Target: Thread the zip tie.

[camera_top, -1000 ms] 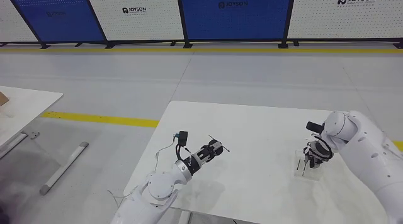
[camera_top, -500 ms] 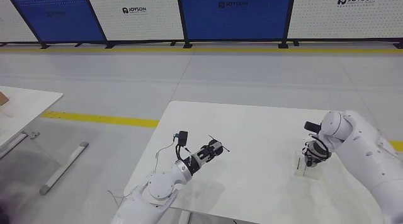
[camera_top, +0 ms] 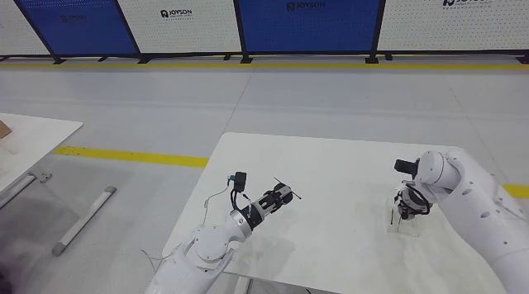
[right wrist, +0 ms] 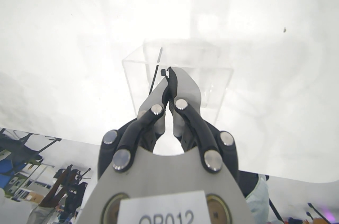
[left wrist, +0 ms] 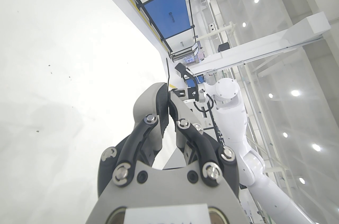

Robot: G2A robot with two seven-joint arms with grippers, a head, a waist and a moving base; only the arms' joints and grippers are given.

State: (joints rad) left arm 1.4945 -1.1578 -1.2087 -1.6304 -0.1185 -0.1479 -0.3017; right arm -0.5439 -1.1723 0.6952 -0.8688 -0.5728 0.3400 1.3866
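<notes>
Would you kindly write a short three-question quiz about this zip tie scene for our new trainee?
1. True or false: the left gripper is open and holds nothing.
2. What stands right at the tips of the right gripper? A. a clear box B. a mug C. a roll of tape
3. Fill in: the zip tie pinched in the left gripper, with its strip sticking out past the fingertips, is ____ in colour.

Key: 1 false, it is shut on the zip tie; 2 A; 3 black.
</notes>
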